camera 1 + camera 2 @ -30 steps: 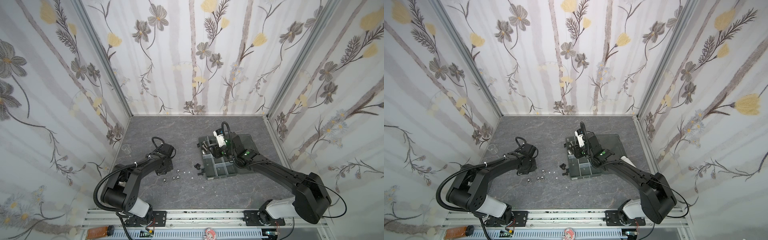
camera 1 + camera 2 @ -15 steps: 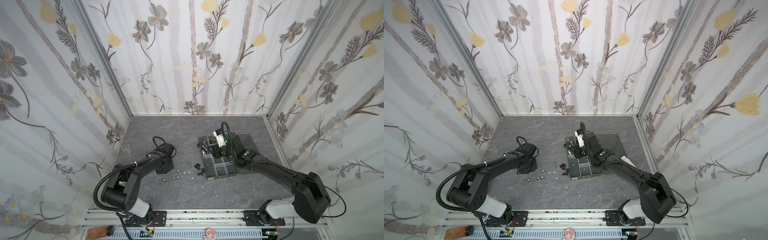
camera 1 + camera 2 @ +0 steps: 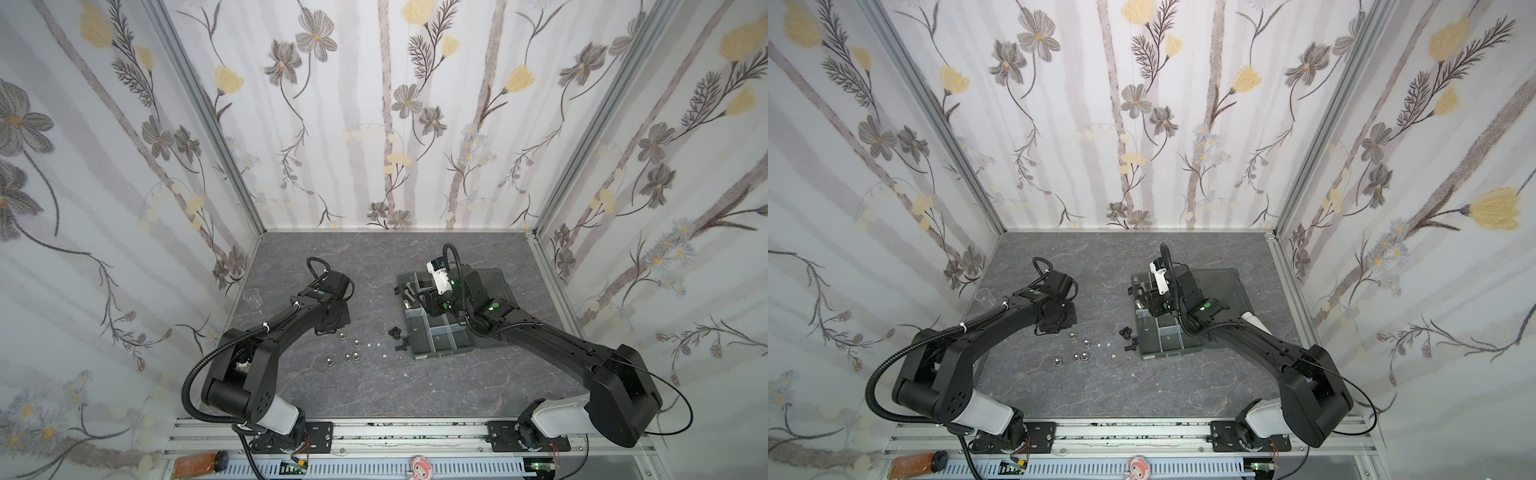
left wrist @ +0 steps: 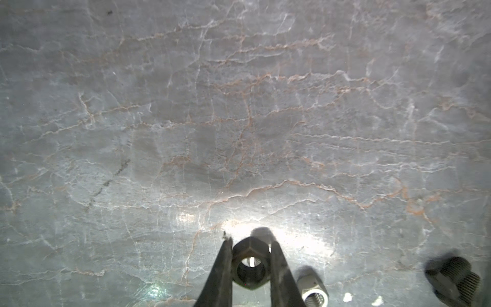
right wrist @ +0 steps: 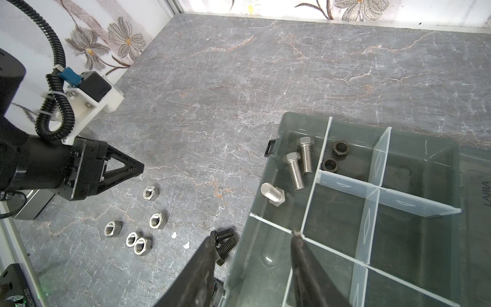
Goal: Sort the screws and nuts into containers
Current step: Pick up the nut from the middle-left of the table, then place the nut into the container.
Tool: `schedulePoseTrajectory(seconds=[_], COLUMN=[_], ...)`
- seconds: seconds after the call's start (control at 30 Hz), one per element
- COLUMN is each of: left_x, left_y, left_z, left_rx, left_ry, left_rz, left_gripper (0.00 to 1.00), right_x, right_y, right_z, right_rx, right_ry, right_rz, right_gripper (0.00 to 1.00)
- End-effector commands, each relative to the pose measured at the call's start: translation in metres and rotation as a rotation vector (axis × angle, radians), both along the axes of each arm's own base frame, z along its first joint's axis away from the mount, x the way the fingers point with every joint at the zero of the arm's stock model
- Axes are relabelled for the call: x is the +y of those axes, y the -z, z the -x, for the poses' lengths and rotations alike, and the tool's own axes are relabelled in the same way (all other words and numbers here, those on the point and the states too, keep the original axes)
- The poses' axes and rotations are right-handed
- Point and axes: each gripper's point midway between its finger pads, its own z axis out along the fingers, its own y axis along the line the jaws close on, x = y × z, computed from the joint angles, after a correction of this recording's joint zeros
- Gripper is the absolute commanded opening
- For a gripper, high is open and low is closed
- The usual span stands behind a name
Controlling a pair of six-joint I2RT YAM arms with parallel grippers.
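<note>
**Left gripper (image 4: pixel 251 244) pinches black nut (image 4: pixel 251 268)**

Nut clamped between the left jaws, down at the table (image 4: pixel 239 106). Right gripper (image 5: pixel 253 233) is empty, jaws apart, over the box (image 5: pixel 353 129) edge. Three bolts (image 5: pixel 295 170) lie in a corner compartment. Five silver nuts (image 5: pixel 156 220) lie loose on the table, and black screws (image 5: pixel 225 240) sit beside the box.

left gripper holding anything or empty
Holding: in the left wrist view the left gripper is shut on a black nut, pinching it from both sides.
</note>
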Motion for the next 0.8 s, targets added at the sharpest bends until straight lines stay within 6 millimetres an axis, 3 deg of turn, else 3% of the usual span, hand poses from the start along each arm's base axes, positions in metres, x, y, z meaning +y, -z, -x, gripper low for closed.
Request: schedulePoseTrajectory(seconds=[0.0, 0.3, 0.43, 0.77], left_x=[-0.006, -0.033, -0.046, -0.089], left_y=[-0.007, -0.025, -0.027, -0.033], left_z=[-0.006, -0.039, -0.050, -0.078], left_rx=[0.001, -0.043, -0.054, -0.075], left_ry=[0.024, 0.075, 0.096, 0.166], left_rz=[0.007, 0.033, 0.048, 0.062], left_gripper=[0.14, 0.13, 0.12, 0.11], right_x=[-0.001, -0.021, -0.031, -0.049], right_y=[-0.010, -0.020, -0.019, -0.019], right_z=[-0.002, -0.003, 0.000, 0.005], right_rx=[-0.026, -0.041, -0.037, -0.041], right_ry=[0.014, 0.075, 0.093, 0.129], right_rz=[-0.025, -0.053, -0.051, -0.046], right_gripper=[0.48, 0.48, 0.53, 0.89])
